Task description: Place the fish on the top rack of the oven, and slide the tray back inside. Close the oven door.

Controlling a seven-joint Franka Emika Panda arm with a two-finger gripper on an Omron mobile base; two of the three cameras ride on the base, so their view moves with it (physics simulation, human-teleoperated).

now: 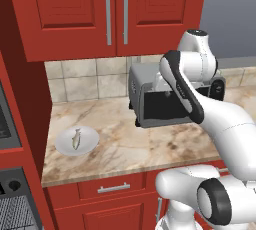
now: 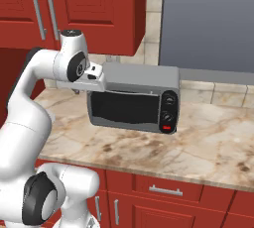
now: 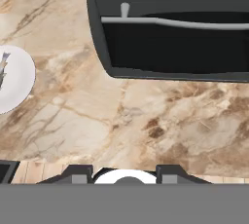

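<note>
The fish (image 1: 76,139) lies small and grey on a round white plate (image 1: 91,143) at the counter's left end. In the hand view the fish (image 3: 2,68) and plate (image 3: 18,79) sit at the left edge. My gripper (image 3: 124,175) hovers above the counter, to the right of the plate and in front of the toaster oven. It is open, its fingertips (image 3: 78,173) apart with nothing between them. A corner of the oven (image 1: 12,186) with one round knob shows at the lower left. Below it is a grey grid patch (image 1: 17,215); I cannot tell whether it is the top rack. The oven door is out of view.
A small grey toaster oven (image 1: 155,105) (image 2: 134,105) (image 3: 175,38) stands at the back of the marble counter (image 1: 125,144). Red wall cabinets (image 1: 110,9) hang above. A dark microwave edge (image 1: 4,119) shows at the far left. My arm crosses in front of the toaster oven.
</note>
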